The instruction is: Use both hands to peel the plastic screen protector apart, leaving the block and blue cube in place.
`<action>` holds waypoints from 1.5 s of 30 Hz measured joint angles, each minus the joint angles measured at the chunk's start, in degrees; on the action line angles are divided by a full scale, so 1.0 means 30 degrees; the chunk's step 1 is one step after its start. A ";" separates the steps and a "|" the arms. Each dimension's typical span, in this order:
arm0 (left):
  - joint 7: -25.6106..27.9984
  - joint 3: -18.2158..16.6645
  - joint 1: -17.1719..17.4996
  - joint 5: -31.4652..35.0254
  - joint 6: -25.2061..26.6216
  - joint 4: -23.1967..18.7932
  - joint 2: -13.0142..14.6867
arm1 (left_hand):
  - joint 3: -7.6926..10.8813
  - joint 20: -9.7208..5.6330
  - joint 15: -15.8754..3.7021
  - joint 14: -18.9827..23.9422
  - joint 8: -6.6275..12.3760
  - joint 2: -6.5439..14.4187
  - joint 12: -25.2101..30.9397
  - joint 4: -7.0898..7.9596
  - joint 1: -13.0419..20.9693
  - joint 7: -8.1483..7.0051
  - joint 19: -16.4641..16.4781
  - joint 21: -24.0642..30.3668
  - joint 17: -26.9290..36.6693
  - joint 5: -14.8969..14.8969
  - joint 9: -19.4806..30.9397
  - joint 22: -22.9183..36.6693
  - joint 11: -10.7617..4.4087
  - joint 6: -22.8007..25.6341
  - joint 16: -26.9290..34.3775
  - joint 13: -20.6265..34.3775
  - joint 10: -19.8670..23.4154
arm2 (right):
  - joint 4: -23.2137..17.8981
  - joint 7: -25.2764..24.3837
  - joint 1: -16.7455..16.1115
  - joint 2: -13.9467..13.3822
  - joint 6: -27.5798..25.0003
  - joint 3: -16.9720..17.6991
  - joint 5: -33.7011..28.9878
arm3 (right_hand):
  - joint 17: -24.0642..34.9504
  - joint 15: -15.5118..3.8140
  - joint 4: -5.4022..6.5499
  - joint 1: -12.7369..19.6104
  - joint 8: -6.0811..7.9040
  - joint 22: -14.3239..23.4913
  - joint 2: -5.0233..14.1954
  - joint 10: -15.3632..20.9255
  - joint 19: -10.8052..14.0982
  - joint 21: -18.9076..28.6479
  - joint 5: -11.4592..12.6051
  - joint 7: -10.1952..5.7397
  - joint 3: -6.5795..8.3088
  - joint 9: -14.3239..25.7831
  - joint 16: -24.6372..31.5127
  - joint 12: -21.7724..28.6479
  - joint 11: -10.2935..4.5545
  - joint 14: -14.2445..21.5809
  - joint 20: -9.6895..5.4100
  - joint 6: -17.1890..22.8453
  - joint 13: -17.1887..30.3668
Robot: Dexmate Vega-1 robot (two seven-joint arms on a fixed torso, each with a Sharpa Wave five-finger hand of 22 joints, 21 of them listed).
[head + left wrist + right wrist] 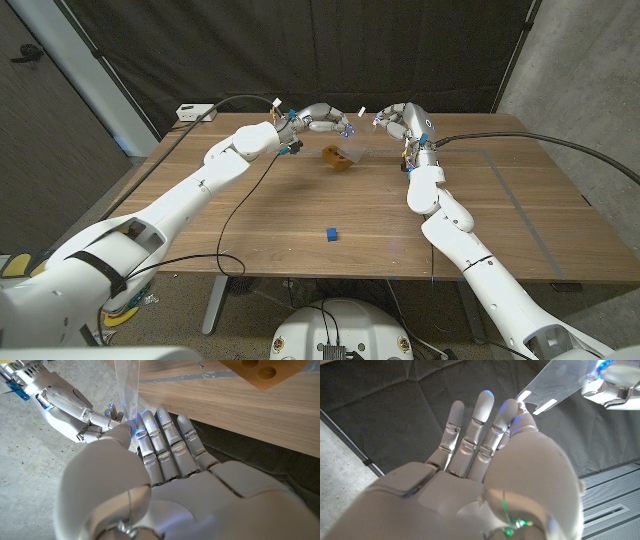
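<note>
Head view: both arms are raised over the far side of the wooden table (300, 215), w/ the left hand (318, 120) and right hand (397, 118) facing each other. A clear screen protector (362, 138) is stretched between them, above the tabletop; it is barely made out here. A wooden block (337, 157) w/ holes is seen just below and between the hands, on the table. A blue cube (331, 235) sits well apart, nearer the robot.

Left wrist view: the left hand (150, 445) is shown pinching the film (127, 387) btwn thumb and fingertips, other fingers pressed together; the right hand (65, 402) is seen at the same sheet.

Right wrist view: the right hand (485, 435) is shown pinching one corner of the film (560, 385) at thumb and fingertip, other fingers spread straight; a white pull tab (545, 406) is seen on the sheet.
</note>
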 measured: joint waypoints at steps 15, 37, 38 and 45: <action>-0.0485 -0.0047 -0.0036 -0.0560 -0.0291 0.0363 -0.0167 | 0.0164 0.0096 -0.0001 0.0000 0.0259 -0.0004 0.0000 0.0003 0.0004 0.0241 -0.0095 0.0000 0.0177 -0.0015 -0.0151 -0.0082 0.0277 0.0166 0.0001 -0.0195 0.0140 | 0.0495 -0.0631 0.0477 -0.0340 0.0037 -0.0770 -0.0586 | 0.4882 -0.0265 0.0109 0.0157 0.0350 -0.0780 -0.0536 0.0362 -0.0291 0.1584 -0.0016 0.0310 0.0796 0.0039 0.1812 0.3239 -0.0125 0.0395 0.0094 0.0835 0.5226; -0.1083 -0.0257 -0.0229 -0.1506 -0.0715 0.1386 -0.0610 | 0.0396 0.0096 -0.0001 -0.0001 0.0384 -0.0084 0.0146 -0.0077 0.0080 0.0407 -0.0094 0.0074 0.0441 -0.0314 -0.0081 -0.0089 0.0561 0.0351 0.0111 -0.0225 0.0219 | 0.0785 -0.0813 0.0873 -0.0881 0.0467 -0.2059 -0.0956 | 0.6375 -0.0262 0.0081 -0.0343 0.0500 -0.1312 -0.0783 0.0176 -0.0563 0.2026 0.1084 0.0317 0.1403 0.0038 0.1811 0.3733 -0.0109 0.0391 0.0030 0.0828 0.6295; -0.1081 -0.0266 -0.0230 -0.1513 -0.0716 0.1387 -0.0616 | 0.0396 0.0096 0.0000 0.0000 0.0387 -0.0084 0.0146 -0.0077 0.0080 0.0408 -0.0094 0.0074 0.0441 -0.0314 -0.0060 -0.0089 0.0577 0.0351 0.0111 -0.0225 0.0235 | 0.0792 -0.0810 0.0884 -0.0898 0.0521 -0.2107 -0.0956 | 0.6441 -0.0262 0.0066 -0.0343 0.0496 -0.1312 -0.0783 0.0176 -0.0562 0.2052 0.1109 0.0317 0.1421 0.0039 0.1811 0.3742 -0.0108 0.0391 0.0031 0.0828 0.6346; -0.0950 -0.0286 -0.0198 -0.1521 -0.0717 0.1424 -0.0659 | 0.0508 0.0025 0.0011 -0.0134 0.0393 -0.0085 0.0147 -0.0078 0.0078 0.0454 -0.0163 0.0074 0.0531 -0.0389 -0.0056 -0.0087 0.0666 0.0390 0.0111 -0.0224 0.0169 | 0.0792 -0.0902 0.0903 -0.0977 0.0867 -0.2261 -0.0956 | 0.6639 -0.0261 0.0058 -0.0444 0.0486 -0.1444 -0.0884 0.0177 -0.0571 0.2168 0.1320 0.0322 0.1590 0.0038 0.1811 0.3742 -0.0108 0.0390 0.0040 0.0823 0.6448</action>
